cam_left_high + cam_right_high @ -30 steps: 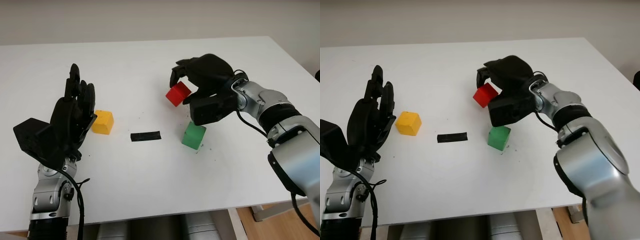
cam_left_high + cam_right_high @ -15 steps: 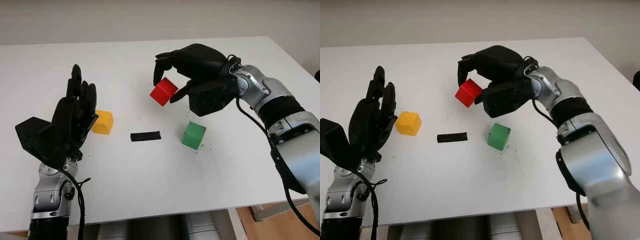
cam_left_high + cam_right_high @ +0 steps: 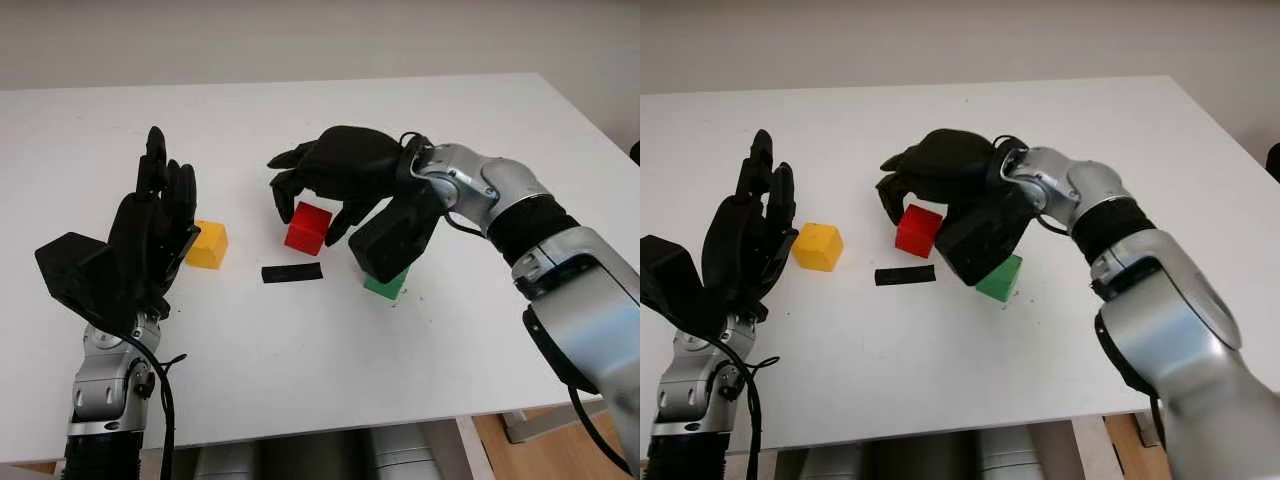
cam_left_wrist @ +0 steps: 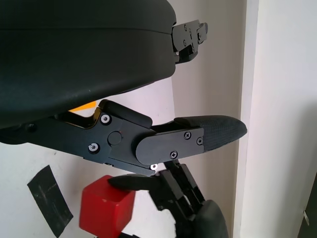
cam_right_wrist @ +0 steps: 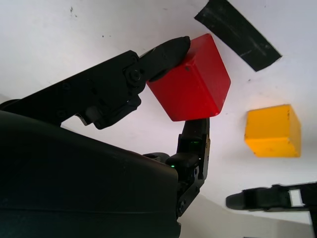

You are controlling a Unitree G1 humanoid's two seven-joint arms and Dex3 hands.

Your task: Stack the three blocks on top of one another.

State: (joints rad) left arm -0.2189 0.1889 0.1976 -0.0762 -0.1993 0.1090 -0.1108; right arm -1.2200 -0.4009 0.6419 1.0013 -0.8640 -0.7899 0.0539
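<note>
My right hand (image 3: 315, 205) is shut on the red block (image 3: 307, 228), holding it low over the table near the middle, just behind the black tape strip (image 3: 292, 272). In the right wrist view the fingers (image 5: 163, 54) pinch the red block (image 5: 190, 87) on two sides. The green block (image 3: 388, 284) stands on the table to the right, partly hidden behind my right palm. On the left stands the yellow block (image 3: 206, 245), close beside my raised left hand (image 3: 150, 235), which is open.
The white table (image 3: 300, 370) reaches well back and forward of the blocks. Its right edge and front edge lie close to my right forearm (image 3: 520, 215).
My right hand has carried the red block leftward and down, from above the green block to just behind the black tape strip. The left hand has stayed in place.
</note>
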